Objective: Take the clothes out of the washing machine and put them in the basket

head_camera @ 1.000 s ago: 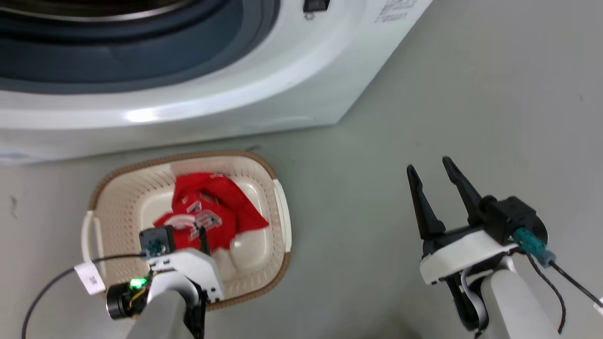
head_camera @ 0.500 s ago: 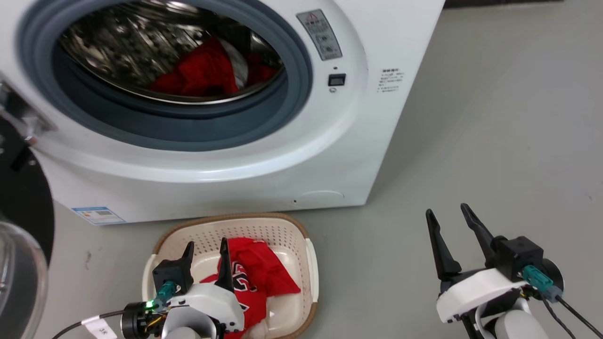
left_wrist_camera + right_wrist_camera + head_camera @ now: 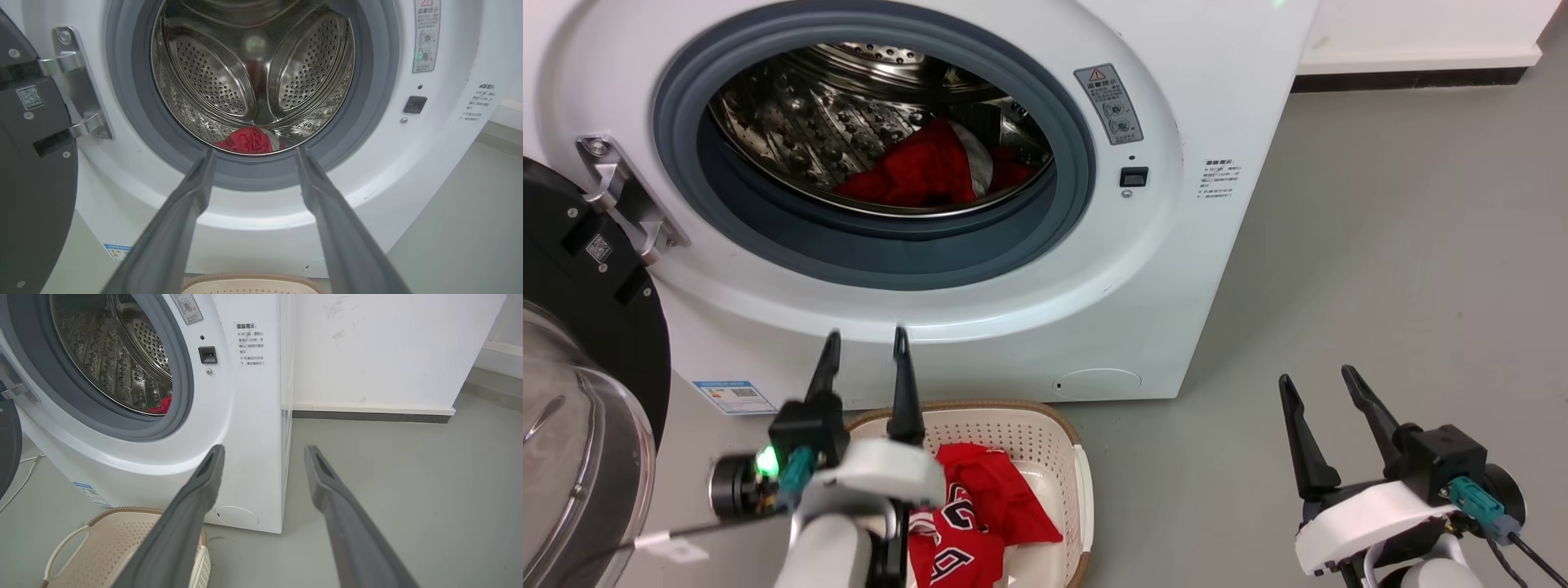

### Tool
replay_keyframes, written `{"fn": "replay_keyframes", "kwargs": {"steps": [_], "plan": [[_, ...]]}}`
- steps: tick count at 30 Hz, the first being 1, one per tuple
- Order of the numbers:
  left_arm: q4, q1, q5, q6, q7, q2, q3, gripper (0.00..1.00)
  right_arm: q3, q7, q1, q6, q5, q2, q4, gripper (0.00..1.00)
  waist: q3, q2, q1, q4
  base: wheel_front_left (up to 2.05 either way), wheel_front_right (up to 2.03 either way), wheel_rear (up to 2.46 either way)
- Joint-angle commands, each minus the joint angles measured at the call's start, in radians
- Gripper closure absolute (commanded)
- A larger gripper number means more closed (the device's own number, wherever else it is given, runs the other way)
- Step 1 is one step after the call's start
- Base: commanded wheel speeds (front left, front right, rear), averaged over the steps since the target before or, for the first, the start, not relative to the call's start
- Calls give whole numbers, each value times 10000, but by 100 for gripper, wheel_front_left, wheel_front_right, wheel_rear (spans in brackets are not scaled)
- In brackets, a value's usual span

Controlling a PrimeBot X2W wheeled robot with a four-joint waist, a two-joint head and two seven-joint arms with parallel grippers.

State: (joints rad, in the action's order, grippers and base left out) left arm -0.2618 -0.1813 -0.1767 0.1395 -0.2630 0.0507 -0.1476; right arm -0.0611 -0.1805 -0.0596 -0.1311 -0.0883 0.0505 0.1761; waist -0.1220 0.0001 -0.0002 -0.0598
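Judged partly done: one lettered red garment (image 3: 968, 523) lies in the basket (image 3: 1029, 426); another red garment (image 3: 907, 175) is seen at the drum (image 3: 792, 106) bottom. Left gripper (image 3: 866, 333) and right gripper (image 3: 1316, 374): fingers apart, nothing held.

Grey floor (image 3: 1380, 245), white wall (image 3: 367, 355), seemingly scuffed

A plain laundry corner, closer to a test room than a furnished home: a white front-loading washing machine (image 3: 1160, 269) stands straight on a smooth grey floor (image 3: 1405, 269), and a scuffed white wall (image 3: 367, 347) with a dark skirting strip (image 3: 367, 416) crosses the upper right of the right wrist view
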Motion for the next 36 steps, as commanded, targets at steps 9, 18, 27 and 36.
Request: {"fn": "replay_keyframes", "kwargs": {"steps": [9, 18, 27, 36], "plan": [[-1481, -2860, 332, -410, -25, 71, 428, 0, -386, 138, -328, 7, -57, -7, -515, 0, -1013, -1, 2, -456, 0, 0, 0], [-4247, -5893, 585, -599, -24, 676, 659, 0, -709, -141, -958, 7, -366, -7, -408, 0, -2619, -1, 2, -1381, 0, 0, 0], [-6772, -8751, 728, -709, 619, 1648, 688, 0, -1225, -608, -1715, 7, -940, -10, 84, 0, -4212, -1, 2, -2323, 0, 0, 0], [-8278, -11248, 876, -1114, 2461, 2771, 472, 0, -1845, -833, -2332, 7, -1648, -12, 508, 0, -5499, -1, 2, -3186, 0, 0, 0]]}}
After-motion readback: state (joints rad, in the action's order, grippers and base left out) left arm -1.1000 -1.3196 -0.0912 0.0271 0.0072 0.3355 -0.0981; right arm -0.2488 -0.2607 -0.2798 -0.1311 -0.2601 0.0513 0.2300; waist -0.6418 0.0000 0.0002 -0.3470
